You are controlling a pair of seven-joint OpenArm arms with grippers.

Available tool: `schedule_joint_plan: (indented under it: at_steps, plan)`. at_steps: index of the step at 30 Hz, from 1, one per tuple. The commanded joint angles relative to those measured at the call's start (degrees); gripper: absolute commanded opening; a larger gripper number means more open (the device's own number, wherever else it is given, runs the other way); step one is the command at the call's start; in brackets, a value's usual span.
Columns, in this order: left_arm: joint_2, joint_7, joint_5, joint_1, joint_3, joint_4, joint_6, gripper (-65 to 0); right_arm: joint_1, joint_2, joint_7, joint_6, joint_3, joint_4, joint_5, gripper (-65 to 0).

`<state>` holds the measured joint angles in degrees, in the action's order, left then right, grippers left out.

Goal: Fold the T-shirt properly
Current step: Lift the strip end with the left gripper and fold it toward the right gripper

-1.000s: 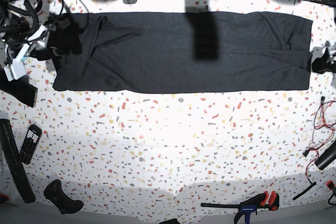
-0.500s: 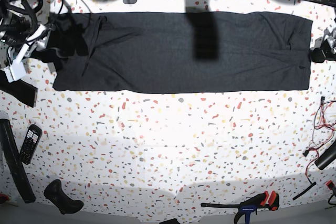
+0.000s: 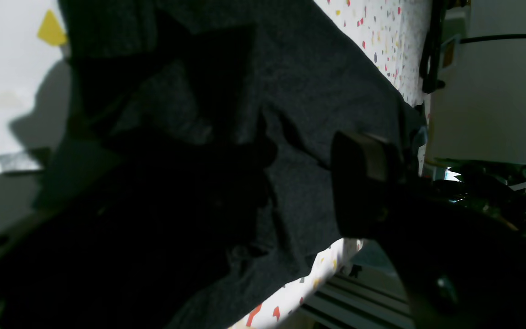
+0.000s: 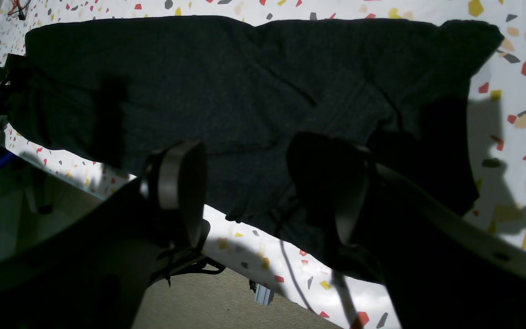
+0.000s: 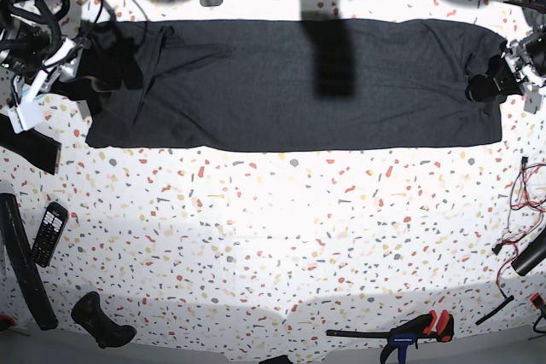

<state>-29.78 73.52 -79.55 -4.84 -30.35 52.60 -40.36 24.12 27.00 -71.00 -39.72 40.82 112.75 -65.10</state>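
The right end effector (image 4: 263, 192), jaws spread, hovers over one short end of the T-shirt (image 5: 290, 83); the left end effector (image 5: 495, 83) sits at the opposite end, its jaws' state unclear. The shirt lies as a long band across the tabletop (image 5: 273, 236), running arm to arm

Black arms, rounded end effector pads (image 4: 178, 192) (grey-edged), blk cables.
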Motion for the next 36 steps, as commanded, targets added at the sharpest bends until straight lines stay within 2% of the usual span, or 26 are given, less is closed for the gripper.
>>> schedule_joint_plan:
  at_steps: [1, 7, 9, 10, 11, 14, 17, 20, 25, 27, 30, 36]
  plan:
    - [-1.2, 2.1, 2.5, -0.1, 0.0, 0.3, 0.4, -19.9, -0.3, 1.1, 0.9, -0.3, 0.5, 0.8, -1.4, -25.1]
    - [-1.2, -0.4, 2.6, -0.1, 0.0, 0.3, 0.4, -20.2, -0.3, 1.1, 1.0, -0.3, 0.5, 0.8, -1.4, -25.1]
    - [-1.2, -1.2, 2.6, -0.1, 0.0, 0.3, 0.4, -23.7, -0.3, 1.1, 1.0, -0.3, 0.5, 0.8, -1.4, -25.1]
    - [-1.2, -1.4, 2.6, -0.1, 0.0, 0.3, 0.4, -28.6, -0.3, 1.1, 1.0, -0.3, 0.5, 0.8, -1.4, -25.1]
    - [-1.2, -1.8, 2.5, -0.1, 0.0, 0.3, 0.4, -36.3, -0.3, 1.1, 0.9, -0.3, 0.5, 0.8, -1.4, -25.1]
    - [-1.2, -4.9, 2.5, 0.0, 0.0, 0.3, 0.4, -65.0, -0.3, 1.1, 0.9, -0.3, 0.5, 0.8, -1.4, -25.1]
    - [-1.3, -8.5, 2.6, 0.6, 0.0, 0.3, 0.4, -65.0, -0.3, 1.1, 0.9, -0.3, 0.5, 0.8, -1.4, -25.1]
    - [-1.7, -9.2, 3.2, 2.6, -0.1, 0.3, 0.4, -65.0, -0.3, 1.1, 0.9, -0.3, 0.5, 0.8, -1.4, -25.1]
    - [-2.6, -13.6, 14.1, 7.9, 0.0, 0.3, 0.4, -65.0, -0.3, 1.1, 0.9, -0.3, 0.5, 0.8, -1.4, -25.1]
    - [-2.9, -12.1, 15.0, 9.6, 0.0, 0.3, 0.6, -65.0, -0.3, 1.1, 0.9, -0.3, 0.5, 0.8, -1.4, -25.1]
    - [-2.8, -7.9, 13.2, 10.4, 0.0, 1.0, 0.7, -65.0, -0.3, 1.1, 0.9, -0.3, 0.5, 0.8, -1.4, -25.1]
    - [-2.4, -4.5, 12.6, 10.2, 0.0, 7.4, 0.9, -65.0, -0.4, 1.1, 1.2, -0.3, 0.5, 0.8, -1.4, -25.1]
